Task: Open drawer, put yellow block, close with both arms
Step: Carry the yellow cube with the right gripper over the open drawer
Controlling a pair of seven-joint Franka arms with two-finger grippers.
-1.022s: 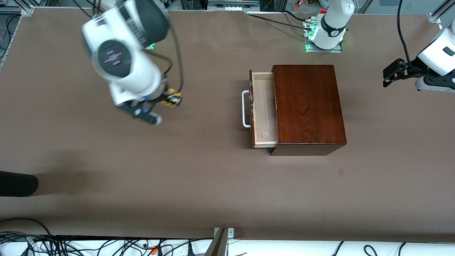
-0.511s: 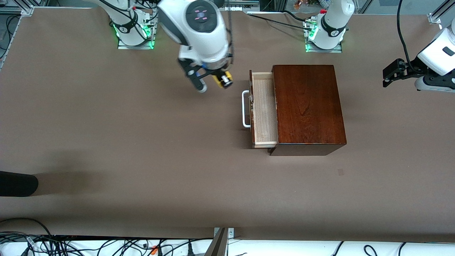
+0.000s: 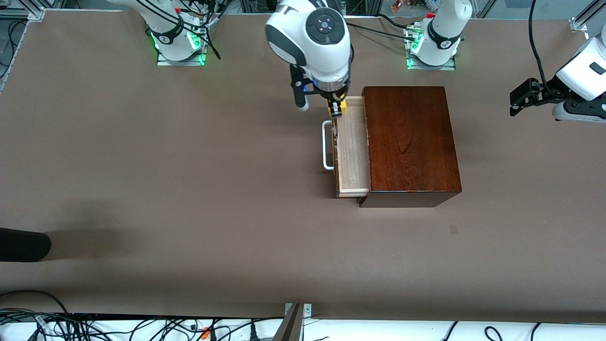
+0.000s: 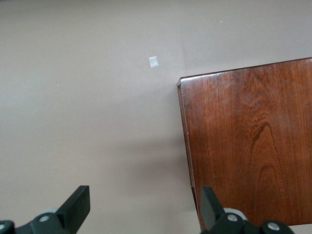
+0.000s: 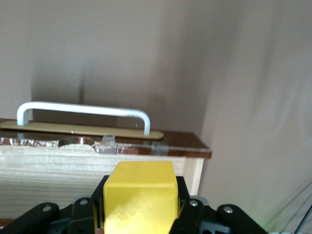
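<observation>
The drawer stands pulled out of the dark wooden box, so the opening step looks done and the placing step is in hand. The right gripper is closed on the yellow block and hangs over the end of the drawer tray that lies farthest from the front camera, close to the tray's end wall. In the right wrist view the block sits squarely between the black fingers, with the pale tray wood and the white handle above it.

The next move, as I judge it, calls for a short drop into the tray and then letting go — ideally shifted a little toward the tray's middle, since the block is close to the rim and could catch on it. After that both arms have to push the drawer shut.

The drawer's long axis runs along the box's face, from the camera's side of the desk toward the robots' bases; its front and handle point toward the right arm's end of the desk.

The left gripper waits with its fingers wide apart and nothing between them — over the desk just past the box's edge at the left arm's end.
</observation>
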